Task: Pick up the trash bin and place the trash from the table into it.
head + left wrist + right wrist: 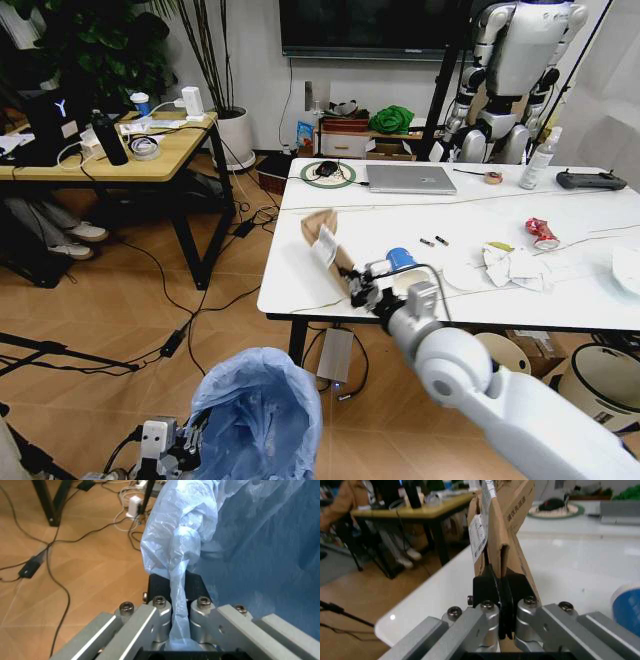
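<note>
The trash bin [257,412], lined with a crinkled light-blue bag [240,547], hangs at the bottom left of the head view, below the table's near edge. My left gripper [172,447] is shut on the bag's rim [178,603]. My right gripper [360,292] is shut on the folded brown cardboard [325,240], standing upright over the white marble table [300,280] near its front left edge; the cardboard [502,525] has a white label. A blue-white paper cup [401,259] lies just behind the gripper. Crumpled white paper [512,266] and a red wrapper [541,232] lie further right.
A silver laptop [410,178], spray bottle [537,160], tape roll [493,177] and black controller [590,180] sit along the table's far side. A light-wood desk [120,150] stands to the left. Cables cross the wooden floor [150,320]. A cream bucket [600,385] stands under the table's right side.
</note>
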Robot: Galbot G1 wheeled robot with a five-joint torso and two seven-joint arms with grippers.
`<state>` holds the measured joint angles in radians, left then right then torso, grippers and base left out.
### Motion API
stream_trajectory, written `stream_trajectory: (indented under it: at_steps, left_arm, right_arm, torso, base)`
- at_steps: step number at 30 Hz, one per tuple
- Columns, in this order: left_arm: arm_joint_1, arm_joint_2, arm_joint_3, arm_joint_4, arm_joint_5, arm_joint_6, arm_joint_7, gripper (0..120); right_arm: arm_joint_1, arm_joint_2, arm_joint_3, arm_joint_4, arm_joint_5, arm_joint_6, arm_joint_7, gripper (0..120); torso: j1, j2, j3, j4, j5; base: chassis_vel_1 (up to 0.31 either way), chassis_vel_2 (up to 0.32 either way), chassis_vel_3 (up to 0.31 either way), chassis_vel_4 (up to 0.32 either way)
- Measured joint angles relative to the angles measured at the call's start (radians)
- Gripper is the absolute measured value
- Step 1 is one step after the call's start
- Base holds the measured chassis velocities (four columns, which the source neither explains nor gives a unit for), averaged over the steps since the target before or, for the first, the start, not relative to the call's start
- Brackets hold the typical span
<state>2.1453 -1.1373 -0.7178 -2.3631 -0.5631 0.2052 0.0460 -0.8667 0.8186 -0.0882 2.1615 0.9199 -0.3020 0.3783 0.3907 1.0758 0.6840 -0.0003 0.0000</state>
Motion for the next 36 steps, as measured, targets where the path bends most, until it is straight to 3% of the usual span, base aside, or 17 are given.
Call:
stream_trajectory:
  at_steps: [5, 8, 13, 23, 36]
  left_arm:
    - [0.008, 0.029, 0.000, -0.032, -0.019, 0.007, -0.010, 0]
    - [0.018, 0.051, -0.005, -0.052, -0.027, 0.014, -0.020, 0]
    - [0.011, 0.099, -0.011, -0.075, -0.075, 0.031, -0.038, 0]
    - [-0.044, 0.251, -0.012, -0.096, -0.227, 0.071, -0.095, 0]
    - [-0.088, 0.413, -0.027, -0.107, -0.341, 0.092, -0.125, 0]
  right_arm:
    - [-0.016, -0.053, 0.077, 0.022, -0.010, 0.074, -0.136, 0]
    - [0.011, -0.101, 0.096, 0.002, -0.104, 0.148, -0.268, 0]
    - [0.015, -0.169, 0.140, 0.019, -0.128, 0.183, -0.363, 0]
    - [-0.196, -0.343, 0.414, 0.066, -0.241, 0.276, -0.596, 0]
    - [-0.298, -0.362, 0.503, 0.085, -0.285, 0.352, -0.660, 0]
  torso:
    - [0.000, 0.000, 0.000, 0.0000, 0.0002]
    - [0.000, 0.000, 0.000, 0.0001, 0.0003]
    - [0.000, 0.000, 0.000, 0.0007, 0.0003]
    - [0.000, 0.000, 0.000, -0.0001, 0.0002]
    - [0.000, 0.000, 0.000, 0.0004, 0.0002]
  base:
    - [0.000, 0.000, 0.000, 0.000]
    - [0.000, 0.000, 0.000, 0.000]
    - [0.000, 0.000, 0.000, 0.000]
    - [0.000, 0.000, 0.000, 0.000]
    - [0.000, 0.000, 0.000, 0.000]
